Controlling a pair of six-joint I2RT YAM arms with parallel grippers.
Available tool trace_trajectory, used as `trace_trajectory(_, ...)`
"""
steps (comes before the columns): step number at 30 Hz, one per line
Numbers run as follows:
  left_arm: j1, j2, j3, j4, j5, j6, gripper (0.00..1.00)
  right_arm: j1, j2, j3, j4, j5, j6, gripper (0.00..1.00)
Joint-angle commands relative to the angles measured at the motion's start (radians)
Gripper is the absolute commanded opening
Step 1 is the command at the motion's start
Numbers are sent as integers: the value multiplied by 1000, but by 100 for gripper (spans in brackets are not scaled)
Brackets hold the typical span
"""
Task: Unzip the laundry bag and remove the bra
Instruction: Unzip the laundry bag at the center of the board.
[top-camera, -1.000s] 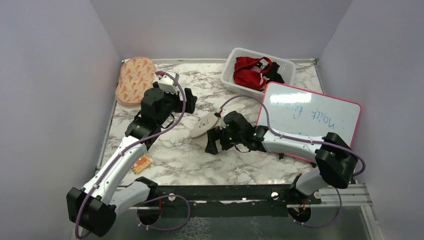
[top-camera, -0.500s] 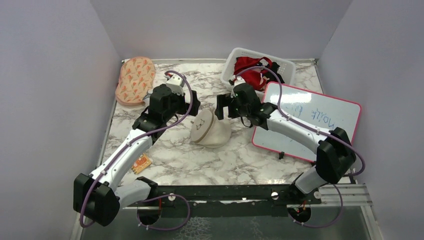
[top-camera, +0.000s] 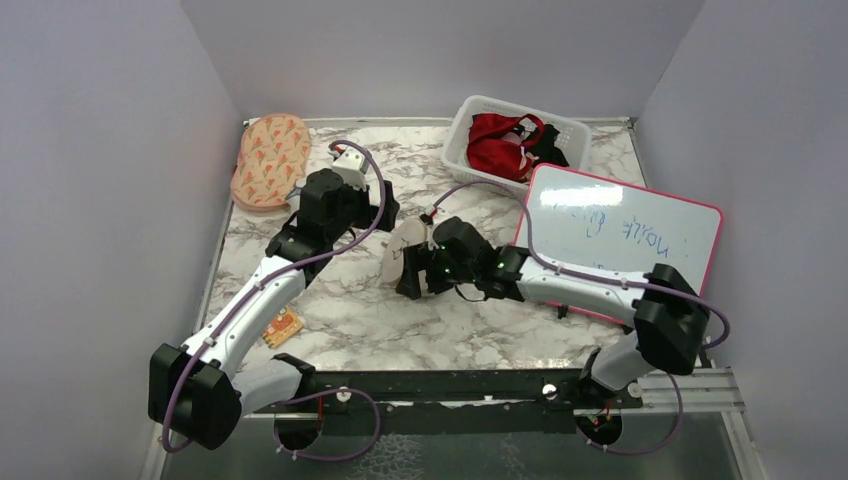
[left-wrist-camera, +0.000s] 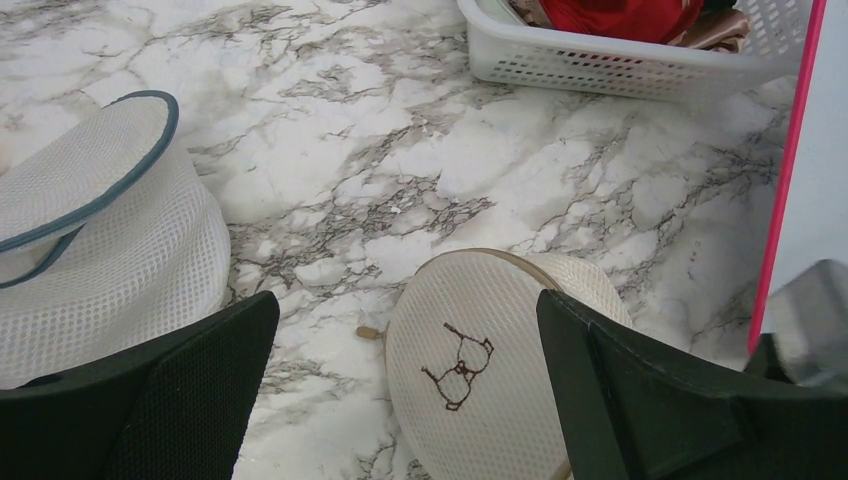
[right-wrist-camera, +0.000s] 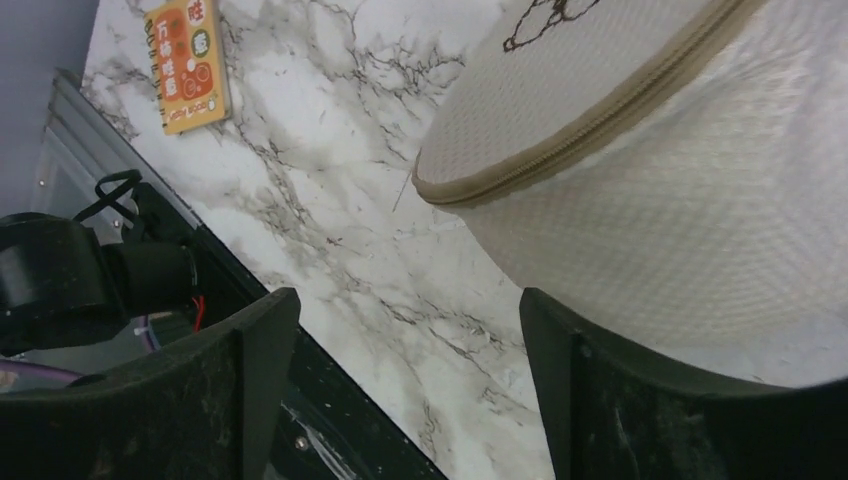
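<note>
The cream laundry bag (left-wrist-camera: 500, 400) stands tilted on its edge mid-table, its flat face with the dark line drawing turned toward my left wrist camera, and its zip pull (left-wrist-camera: 368, 332) sticks out on the left. Its zip seam (right-wrist-camera: 600, 120) runs shut around the rim. My left gripper (top-camera: 385, 210) hovers open just behind the laundry bag (top-camera: 400, 250), touching nothing. My right gripper (top-camera: 408, 278) is open at the bag's near side, one finger (right-wrist-camera: 660, 400) close under its mesh wall (right-wrist-camera: 680, 230). The bra is not in view.
A white-and-grey round pouch (left-wrist-camera: 90, 230) lies left of the bag. A white basket (top-camera: 465, 115) holding a red garment (top-camera: 500, 140) stands at the back, and a pink-edged whiteboard (top-camera: 620, 235) lies right. The orange-patterned pouch (top-camera: 268, 160) is back left, with an orange card (top-camera: 283, 327) near the front.
My right arm swung from behind the bag near the basket round to its near side. The bag went from lying slumped to standing on edge. The left arm barely moved.
</note>
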Motion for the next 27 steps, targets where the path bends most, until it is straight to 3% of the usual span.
trace_trajectory(1,4,-30,8,21,-11,-8,98,15,115,20,98,-33,181,69)
trace_trajectory(6,4,-45,5,19,-30,-4,99,16,177,66,100,95,259,64)
trace_trajectory(11,4,-51,2,24,-25,-4,99,16,212,88,134,66,297,59)
trace_trajectory(22,4,-62,2,31,4,-14,99,12,205,55,124,256,384,71)
trace_trajectory(24,4,-53,2,31,9,-16,99,6,206,53,123,289,368,65)
trace_trajectory(27,4,-44,5,27,14,-16,99,-8,202,48,117,293,334,42)
